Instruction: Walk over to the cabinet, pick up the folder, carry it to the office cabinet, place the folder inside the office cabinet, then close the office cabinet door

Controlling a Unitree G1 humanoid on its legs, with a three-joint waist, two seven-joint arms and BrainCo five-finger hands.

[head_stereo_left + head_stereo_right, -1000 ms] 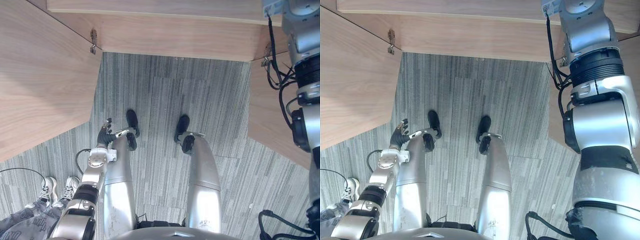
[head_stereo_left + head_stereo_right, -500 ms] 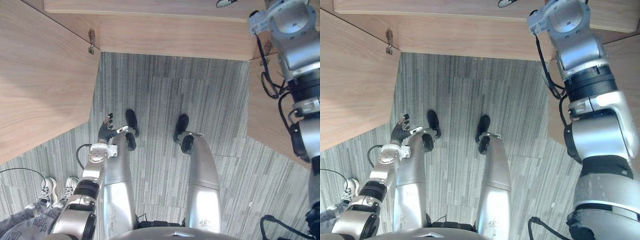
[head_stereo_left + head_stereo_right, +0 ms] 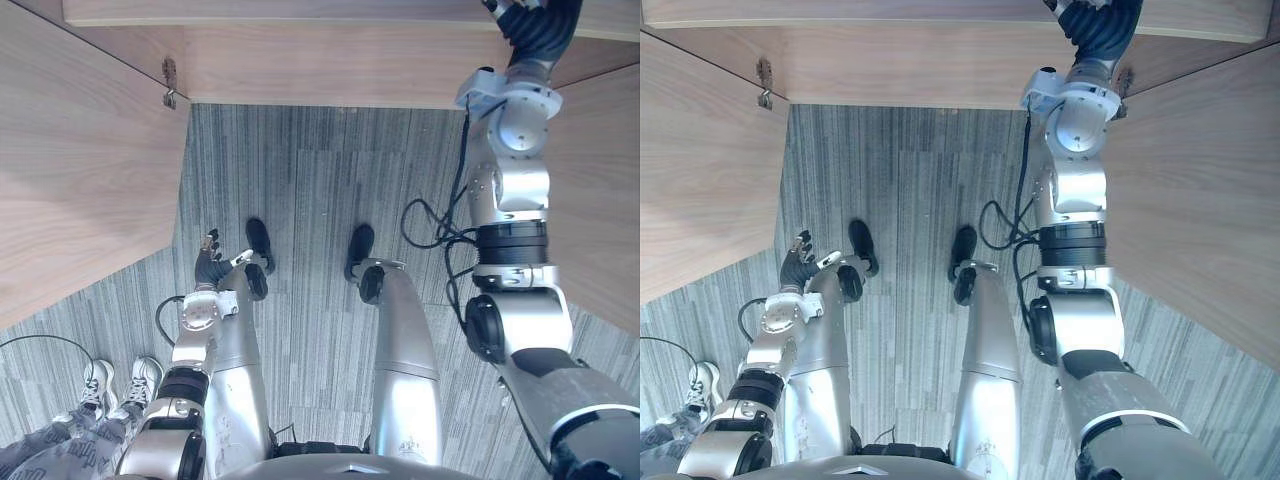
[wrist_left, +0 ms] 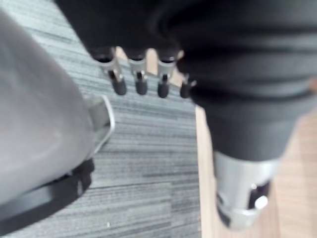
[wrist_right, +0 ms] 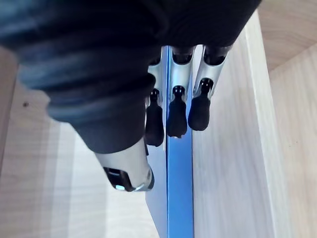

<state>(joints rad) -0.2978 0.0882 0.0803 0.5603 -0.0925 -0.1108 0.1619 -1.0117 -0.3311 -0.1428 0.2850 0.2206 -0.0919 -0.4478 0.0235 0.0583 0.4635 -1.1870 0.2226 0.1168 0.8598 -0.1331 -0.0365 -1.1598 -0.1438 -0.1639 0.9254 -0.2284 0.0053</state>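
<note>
A blue folder (image 5: 179, 198) stands on edge inside the wooden cabinet, close to a side wall (image 5: 223, 163). My right hand (image 5: 177, 111) reaches into the cabinet's opening at the top of the eye views (image 3: 1095, 25), its arm stretched up from the lower right. The fingertips (image 5: 198, 111) curl onto the folder's upper edge and the thumb (image 5: 126, 171) lies along its other face. My left hand (image 3: 208, 262) hangs low at my left side with straight fingers (image 4: 140, 82) and holds nothing.
The cabinet's left door (image 3: 80, 170) and right door (image 3: 600, 180) stand open on either side of me over grey striped carpet (image 3: 310, 190). A person's white shoes (image 3: 100, 380) are on the floor at the lower left.
My right arm swung from the right edge inward to the left, its hand drew back toward me, and its fingers curled onto the folder. The left hand stayed where it hangs.
</note>
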